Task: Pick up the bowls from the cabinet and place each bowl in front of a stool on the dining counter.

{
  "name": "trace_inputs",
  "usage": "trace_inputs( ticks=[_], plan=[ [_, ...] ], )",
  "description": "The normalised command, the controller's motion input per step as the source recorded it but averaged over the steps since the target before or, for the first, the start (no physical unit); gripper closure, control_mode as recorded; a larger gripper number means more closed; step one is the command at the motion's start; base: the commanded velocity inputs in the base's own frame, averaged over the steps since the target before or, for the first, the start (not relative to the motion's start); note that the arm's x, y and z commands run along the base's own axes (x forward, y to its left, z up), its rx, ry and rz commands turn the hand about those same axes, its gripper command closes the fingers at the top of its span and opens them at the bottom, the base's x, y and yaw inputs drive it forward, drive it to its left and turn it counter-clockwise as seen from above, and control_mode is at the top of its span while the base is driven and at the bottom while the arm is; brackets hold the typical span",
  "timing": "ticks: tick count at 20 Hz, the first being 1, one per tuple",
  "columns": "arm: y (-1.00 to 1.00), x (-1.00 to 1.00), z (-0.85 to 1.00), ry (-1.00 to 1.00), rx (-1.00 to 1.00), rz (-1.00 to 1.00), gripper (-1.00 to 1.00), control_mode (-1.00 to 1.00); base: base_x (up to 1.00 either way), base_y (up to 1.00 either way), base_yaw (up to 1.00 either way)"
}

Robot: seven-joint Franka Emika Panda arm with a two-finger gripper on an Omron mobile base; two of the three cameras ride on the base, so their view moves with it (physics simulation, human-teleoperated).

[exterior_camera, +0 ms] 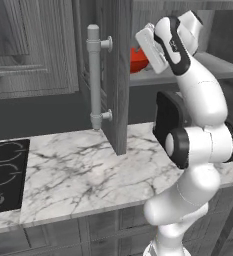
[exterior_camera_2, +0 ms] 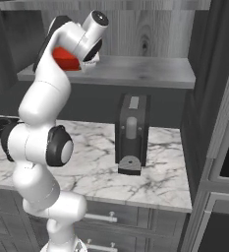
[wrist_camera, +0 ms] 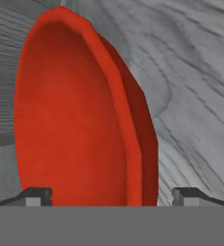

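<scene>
Left base view, left to right: cooktop at 9 o'clock, marble worktop at centre, open cabinet door with one bar handle at 11 o'clock, red bowl on shelf at 1 o'clock, partly hidden behind the hand.

Right base view: bowl at 11 o'clock behind the wrist, dark appliance on worktop at centre.

Hand view: gripper spread wide, nothing held. Two fingertips seen at 7 and 5 o'clock, straddling bowl's near rim. Bowl wall ran 12 to 6 o'clock between them, not yet touched as far as could be told.

Handling, judged: rigid, glossy, likely slippery; probably light; breakable if dropped. Best hold: pinch across the rim wall, one finger inside, one outside, seated deep enough to stop tilt. Lift slowly clear of the shelf edge.

Count: bowls seen 1 (red), handles several, shelves 1, appliances 1, cooktops 1.
</scene>
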Motion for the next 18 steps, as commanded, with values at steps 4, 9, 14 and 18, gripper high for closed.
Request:
trace_inputs(
  ticks=[4,9,14,18],
  plan=[
    [0.05,0.0,-0.03,0.1,0.0,0.0,-1.0,-1.0,0.0,0.0,0.0],
    [0.0,0.0,-0.01,0.01,0.0,0.0,-1.0,-1.0,0.0,0.0,0.0],
    [0.0,0.0,0.0,0.0,0.0,0.0,-1.0,-1.0,0.0,0.0,0.0],
    [0.0,0.01,0.0,0.0,0.0,0.0,-1.0,-1.0,0.0,0.0,0.0]
  ],
)
